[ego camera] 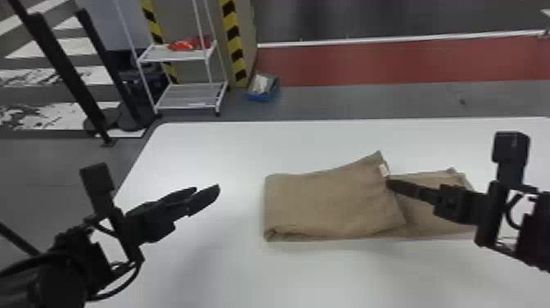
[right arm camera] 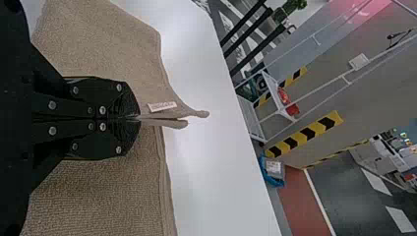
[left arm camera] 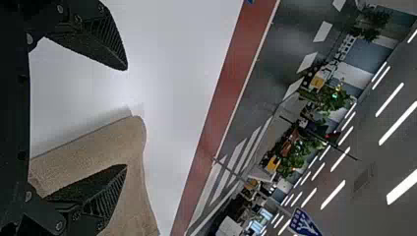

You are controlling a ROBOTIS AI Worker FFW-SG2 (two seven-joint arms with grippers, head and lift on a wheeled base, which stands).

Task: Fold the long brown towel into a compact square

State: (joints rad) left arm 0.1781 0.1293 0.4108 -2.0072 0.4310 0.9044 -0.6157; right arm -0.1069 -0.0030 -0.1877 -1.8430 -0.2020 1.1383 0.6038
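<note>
The brown towel (ego camera: 327,204) lies on the white table, its left part folded over toward the right, with a raised far corner by a white tag. At that folded layer's edge is my right gripper (ego camera: 388,184); in the right wrist view the right gripper (right arm camera: 137,118) is shut on the towel (right arm camera: 113,196) edge beside the tag. My left gripper (ego camera: 217,190) is above the table, left of the towel and apart from it. In the left wrist view the left gripper (left arm camera: 127,118) has its fingers spread, with nothing between them, and the towel (left arm camera: 133,196) lies beyond one finger.
The white table (ego camera: 213,147) extends around the towel, its left edge slanting past my left arm. Behind it on the floor stand a white wire shelf (ego camera: 188,96), a blue bin (ego camera: 262,96) and black posts (ego camera: 94,106).
</note>
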